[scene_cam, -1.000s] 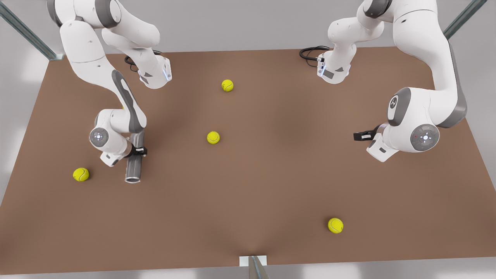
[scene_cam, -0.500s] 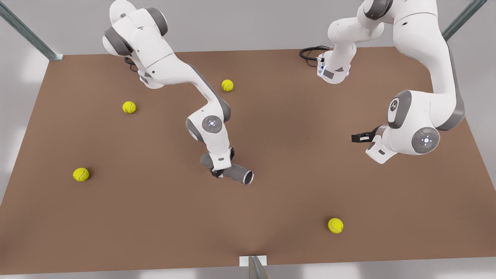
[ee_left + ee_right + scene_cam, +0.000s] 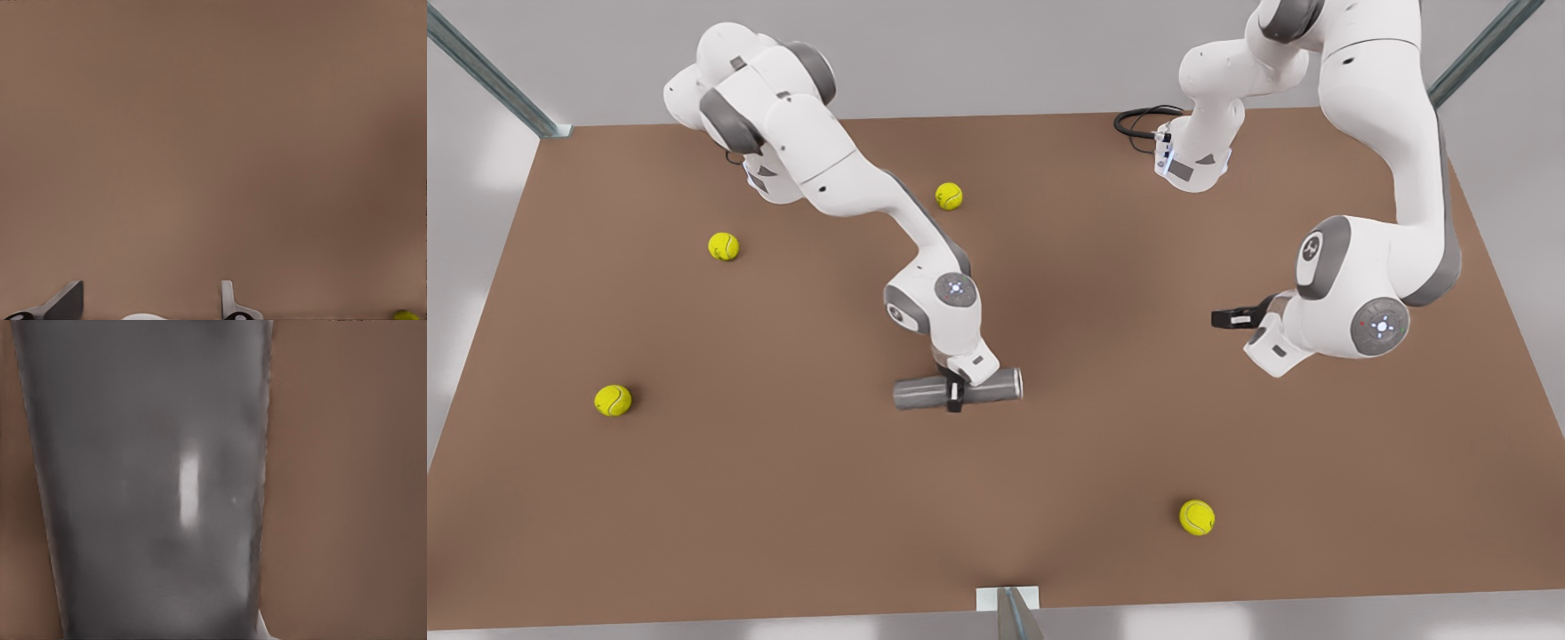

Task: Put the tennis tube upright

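Grey and metallic, the tennis tube (image 3: 925, 392) lies level, crosswise just above the brown desk (image 3: 783, 498) near its middle, clamped around its middle by the right hand (image 3: 954, 392); the right wrist view shows its plain wall (image 3: 153, 487) up close. What it holds inside cannot be told. Half a second ago the tube pointed slantwise, with its open mouth towards the front view's right. Farther to the front view's right, the left hand (image 3: 1225, 319) hovers apart from it with fingers (image 3: 228, 300) spread wide and nothing between them.
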